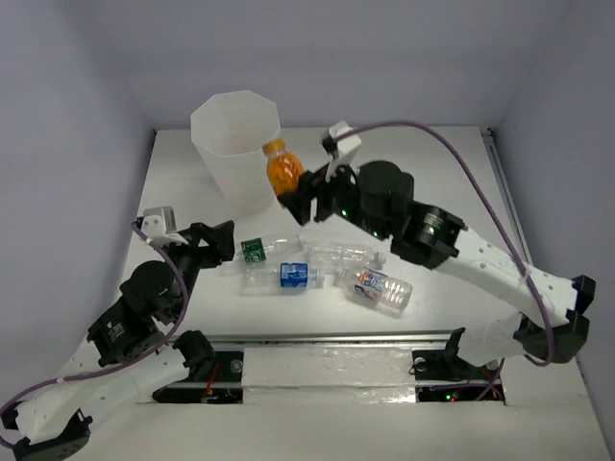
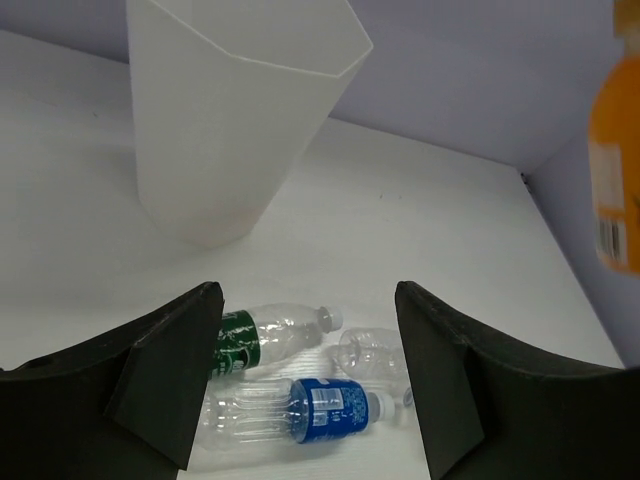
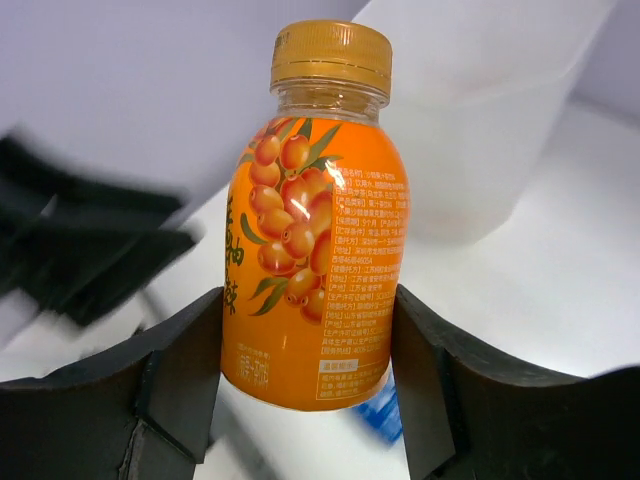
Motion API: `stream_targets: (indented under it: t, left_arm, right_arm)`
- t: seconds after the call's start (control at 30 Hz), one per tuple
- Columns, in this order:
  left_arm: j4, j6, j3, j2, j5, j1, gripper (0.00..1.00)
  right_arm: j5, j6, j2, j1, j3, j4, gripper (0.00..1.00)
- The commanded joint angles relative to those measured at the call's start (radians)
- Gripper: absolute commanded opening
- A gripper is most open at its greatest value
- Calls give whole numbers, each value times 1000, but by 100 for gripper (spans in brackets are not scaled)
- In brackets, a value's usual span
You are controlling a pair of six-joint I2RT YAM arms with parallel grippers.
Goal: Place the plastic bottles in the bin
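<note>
Hovering beside the rim of the bin at the far left of the bench, the right gripper had its jaws clamped on a stubby orange bottle, not yet dropped in. The left gripper had its jaws open and empty near four clear bottles lying mid-bench.

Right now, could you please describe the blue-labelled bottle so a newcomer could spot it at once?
Find the white bin at the back of the table. In front of it four clear bottles lie on their sides; the blue-labelled bottle is the near left one. Only it wears an all-blue band; the others show green, orange-and-blue or no label.
</note>
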Motion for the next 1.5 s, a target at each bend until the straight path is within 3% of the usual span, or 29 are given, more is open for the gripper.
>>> stream_targets:
  t: [0.0,0.43,0.53,0.67,0.83,1.03,1.2,1.23,1.27,1.37,1.4,1.47]
  left_arm:
    - [17,4,-10,-55,-67,4,66]
    - [24,51,-46,-65,-69,13,65]
    - [30,60,-50,-49,-47,23,65]
    - [49,89,-55,-22,14,33,66]
    - [98,143,-72,1,149,33,73]
    - [119,188,-72,84,273,33,77]
    - [141,224,-73,178,399,33,79]
    - [141,227,-72,219,417,33,79]
    - [139,234,-70,240,431,33,80]
    - [129,255,-50,334,406,-32,80]
    - [119,261,-46,359,375,-54,81]
    - [118,286,-35,426,369,-114,81]
  right_arm:
    - [24,-109,147,-90,184,89,46]
    - [21,-89,847,-219,1068,180,47]
    - [-4,-85,940,-241,1149,184,51]
    - [-27,-60,948,-262,1057,256,59]
    - [-76,-10,943,-281,1048,275,82]
    - [-83,-40,812,-281,912,290,91]
    - [-73,-60,651,-281,737,315,88]
    - [-65,-59,553,-281,671,342,80]
    - [-57,-53,493,-281,506,365,75]
    - [-59,-24,237,-281,219,485,58]
    - [-59,-4,177,-281,54,503,58]
    - [-56,19,31,-281,-79,516,62]
